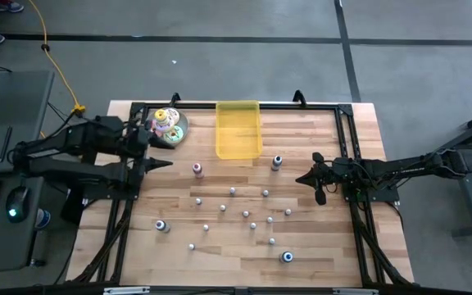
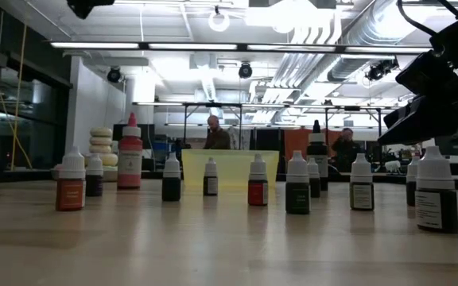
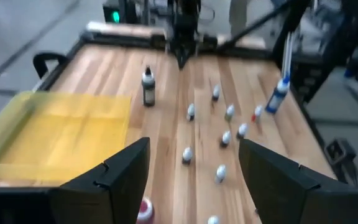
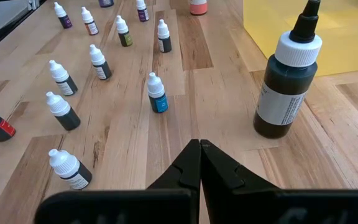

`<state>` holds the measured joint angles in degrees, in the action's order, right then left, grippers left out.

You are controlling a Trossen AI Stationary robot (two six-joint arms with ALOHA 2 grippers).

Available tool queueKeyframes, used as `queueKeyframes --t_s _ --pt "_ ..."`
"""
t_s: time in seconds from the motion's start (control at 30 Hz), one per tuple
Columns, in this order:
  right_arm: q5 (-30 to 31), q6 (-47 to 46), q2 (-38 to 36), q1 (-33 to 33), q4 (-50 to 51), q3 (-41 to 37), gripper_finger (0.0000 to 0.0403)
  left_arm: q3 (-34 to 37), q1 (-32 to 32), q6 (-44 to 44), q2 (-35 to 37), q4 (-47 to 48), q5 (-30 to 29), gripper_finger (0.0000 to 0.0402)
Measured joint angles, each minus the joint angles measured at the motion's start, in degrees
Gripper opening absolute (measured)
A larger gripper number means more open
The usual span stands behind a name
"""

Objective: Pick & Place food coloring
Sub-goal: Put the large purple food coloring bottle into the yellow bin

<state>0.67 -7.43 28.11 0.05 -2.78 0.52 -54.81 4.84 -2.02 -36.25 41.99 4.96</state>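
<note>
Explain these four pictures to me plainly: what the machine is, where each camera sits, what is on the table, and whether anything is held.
Two robot arms work at a wooden table. One picture looks straight down, one looks level along the tabletop, and one is taken from each wrist. On the table stand many small food coloring bottles, a yellow tray and a stack of donuts. The left gripper has its jaws open above the table beside the tray. The right gripper has its jaws shut near a dark bottle. Neither holds anything.

Left gripper: fingers spread apart, nothing between them. Pink-capped bottle stands just below the gap. Yellow tray lies beside it. Small dropper bottles stand scattered on the table beyond.
</note>
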Motion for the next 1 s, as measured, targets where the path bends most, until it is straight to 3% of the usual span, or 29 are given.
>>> queueKeyframes --t_s 0.47,0.7,1.0 --pt "0.00 -0.01 -0.01 0.00 -0.01 0.01 0.0000 -24.73 -0.02 6.29 -20.35 38.08 2.98 0.0243" --pt "0.00 -0.01 -0.01 -0.01 -0.01 -0.01 0.0000 -23.52 -5.31 1.26 -22.54 43.56 12.24 0.0243" --pt "0.00 -0.01 0.00 -0.01 0.01 0.00 0.0000 -17.36 -15.41 -14.48 -20.48 43.62 6.41 0.0243"
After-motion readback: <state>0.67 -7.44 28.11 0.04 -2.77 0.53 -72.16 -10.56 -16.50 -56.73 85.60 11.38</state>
